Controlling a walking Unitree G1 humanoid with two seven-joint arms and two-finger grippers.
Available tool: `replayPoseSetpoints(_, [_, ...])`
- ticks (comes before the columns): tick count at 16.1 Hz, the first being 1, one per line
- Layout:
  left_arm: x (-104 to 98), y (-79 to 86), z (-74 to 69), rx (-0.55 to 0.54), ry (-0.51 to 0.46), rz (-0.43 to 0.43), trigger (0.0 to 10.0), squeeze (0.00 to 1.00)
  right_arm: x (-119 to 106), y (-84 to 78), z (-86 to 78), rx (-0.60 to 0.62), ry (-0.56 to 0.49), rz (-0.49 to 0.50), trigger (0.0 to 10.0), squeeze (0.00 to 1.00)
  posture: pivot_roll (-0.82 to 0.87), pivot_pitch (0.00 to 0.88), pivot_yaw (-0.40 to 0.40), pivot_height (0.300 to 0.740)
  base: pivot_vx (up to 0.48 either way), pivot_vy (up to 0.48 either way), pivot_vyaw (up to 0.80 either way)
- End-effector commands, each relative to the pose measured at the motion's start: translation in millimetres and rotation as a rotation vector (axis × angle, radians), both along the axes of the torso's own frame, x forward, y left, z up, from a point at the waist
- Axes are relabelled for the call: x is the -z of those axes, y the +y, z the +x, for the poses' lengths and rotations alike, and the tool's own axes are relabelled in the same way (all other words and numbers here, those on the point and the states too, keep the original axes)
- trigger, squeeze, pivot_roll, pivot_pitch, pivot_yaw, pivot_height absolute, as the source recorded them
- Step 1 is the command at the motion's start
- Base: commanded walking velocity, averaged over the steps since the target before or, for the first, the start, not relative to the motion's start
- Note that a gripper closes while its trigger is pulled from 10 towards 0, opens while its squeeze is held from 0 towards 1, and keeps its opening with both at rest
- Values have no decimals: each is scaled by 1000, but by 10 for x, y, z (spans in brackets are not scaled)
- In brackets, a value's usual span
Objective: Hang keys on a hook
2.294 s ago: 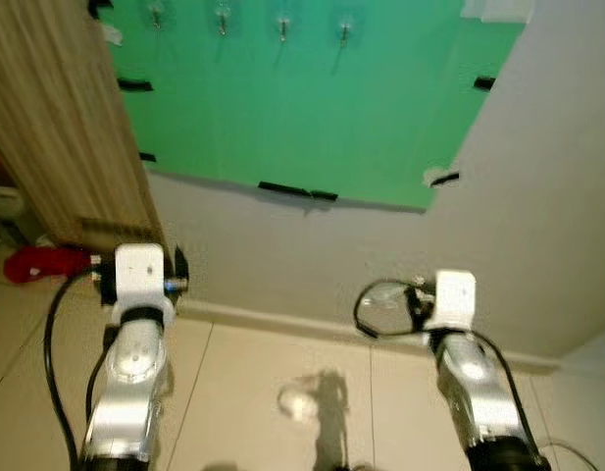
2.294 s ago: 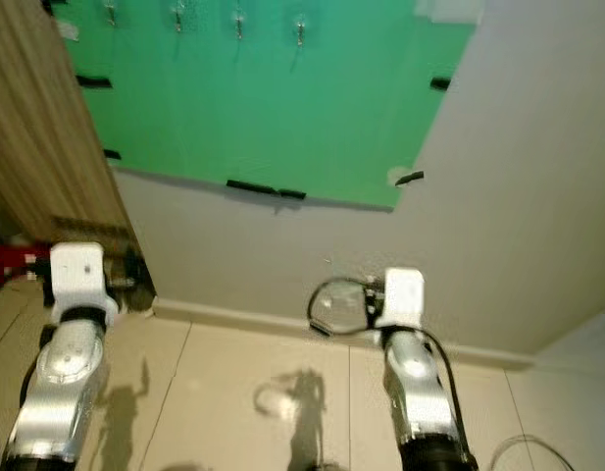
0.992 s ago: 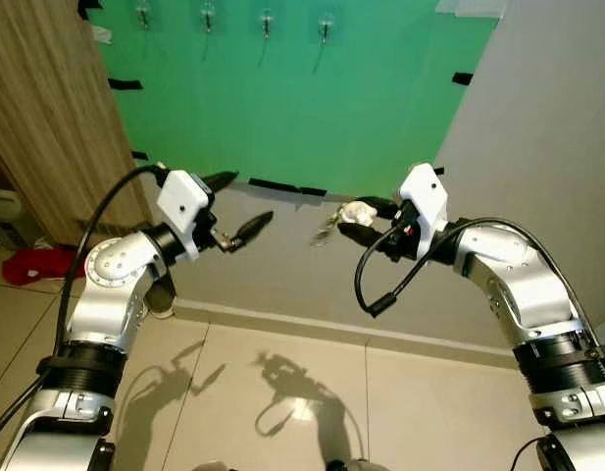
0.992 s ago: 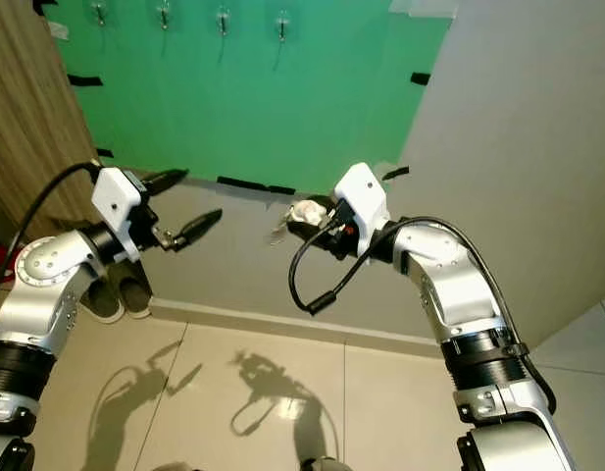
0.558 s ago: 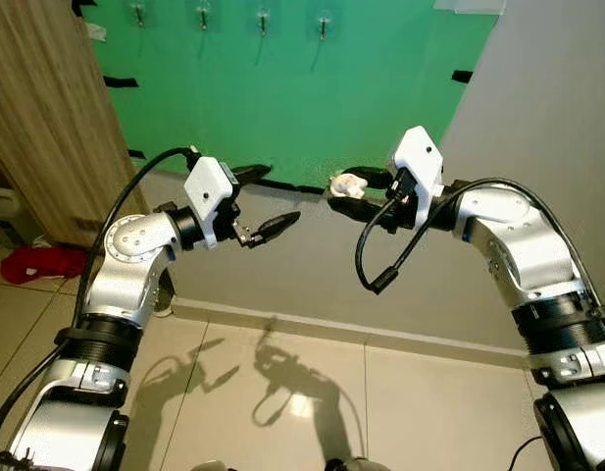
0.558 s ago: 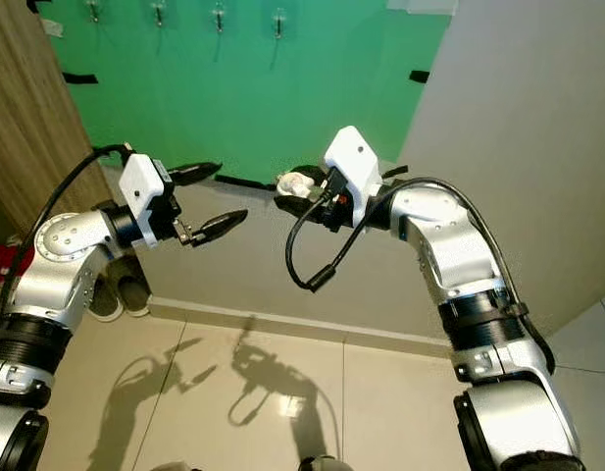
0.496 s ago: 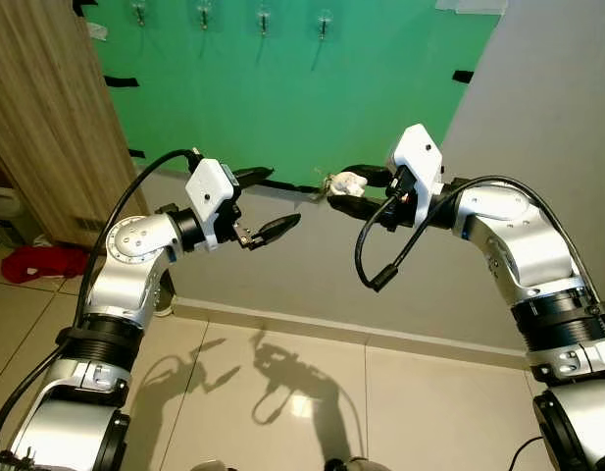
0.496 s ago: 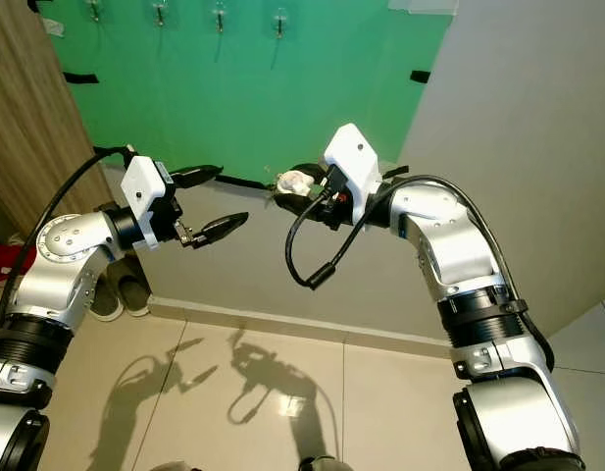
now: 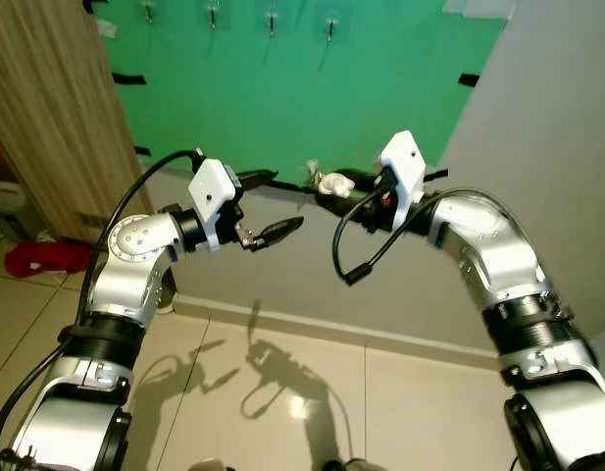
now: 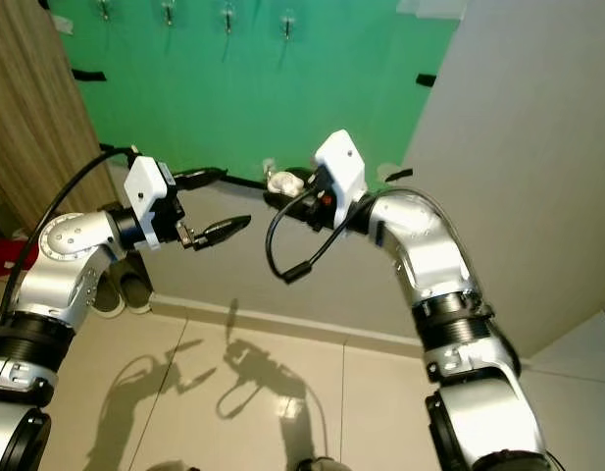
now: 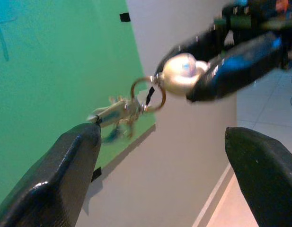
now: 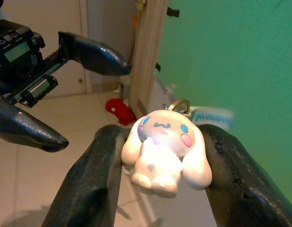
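Leftward now, right gripper (image 9: 333, 187) clamps keys (image 12: 165, 150); left gripper (image 9: 274, 205) agape.

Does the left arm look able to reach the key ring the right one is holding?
Probably yes. The left end effector is open and faces the ring, which hangs free off the charm in the right end effector, with open air between.

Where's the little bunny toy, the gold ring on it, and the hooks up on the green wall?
bunny keychain charm (image 12: 163, 150), right wrist view, on its face.
gold key ring (image 11: 147, 93), left wrist view, on the ring's rim.
hooks (image 9: 272, 22), left eye view, on one hook.
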State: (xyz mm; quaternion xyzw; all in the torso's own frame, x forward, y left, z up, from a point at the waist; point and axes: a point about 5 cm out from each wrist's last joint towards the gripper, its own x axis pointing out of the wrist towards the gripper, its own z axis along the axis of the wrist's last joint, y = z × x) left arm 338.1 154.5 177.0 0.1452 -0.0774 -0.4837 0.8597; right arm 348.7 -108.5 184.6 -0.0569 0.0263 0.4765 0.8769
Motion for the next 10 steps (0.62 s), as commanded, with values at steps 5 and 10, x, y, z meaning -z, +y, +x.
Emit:
replayPoseSetpoints(5, [-22, -149, 48, 54, 10, 21, 10000, 0, 70, -37, 5, 58, 103, 144, 10000, 0, -34, 0, -78, 740, 0, 0, 0])
replayPoseSetpoints(10, [18, -174, 88, 44, 26, 30, 10000, 0, 54, -19, -27, 38, 111, 148, 10000, 0, -44, 0, -89, 740, 0, 0, 0])
